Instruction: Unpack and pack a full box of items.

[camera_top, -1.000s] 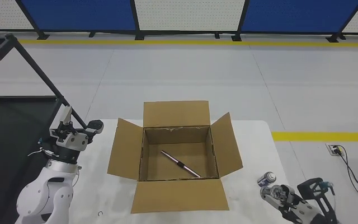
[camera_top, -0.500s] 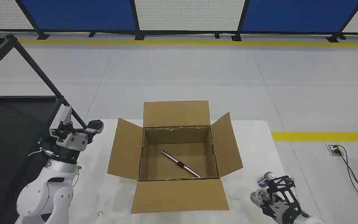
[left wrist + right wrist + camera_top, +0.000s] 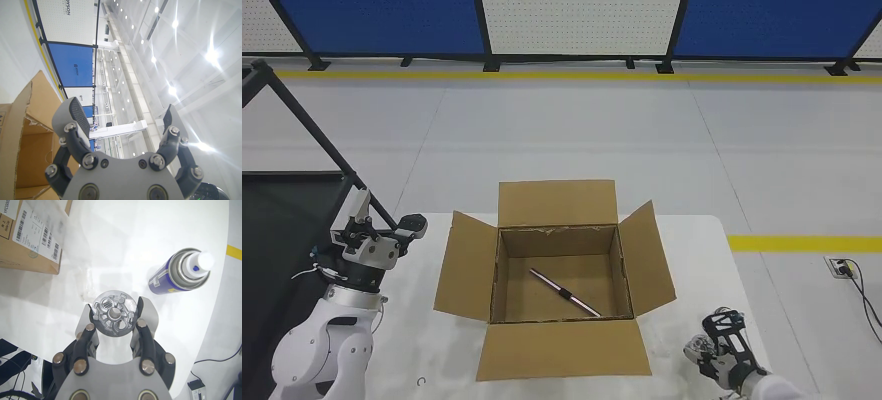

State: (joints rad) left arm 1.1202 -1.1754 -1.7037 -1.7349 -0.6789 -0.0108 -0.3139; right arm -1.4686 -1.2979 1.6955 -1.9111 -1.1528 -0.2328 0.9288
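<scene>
An open cardboard box stands mid-table with all its flaps folded out. A slim dark pen-like rod lies slantwise on its floor. Right of the box's front corner, my right gripper is shut on a round grey metal part with cut-out holes, held just above the white table; in the top view that gripper is near the table's front right. A blue spray can with a white nozzle stands upright beside it. My left gripper is open and holds nothing, left of the box, pointing upward.
The box's labelled side wall is close to the right gripper. The table's right edge curves just past the spray can. The left arm stands by the table's left edge.
My right gripper has swung a little left toward the box, carrying the metal part, and now covers the spray can in the top view. The left arm has not moved.
</scene>
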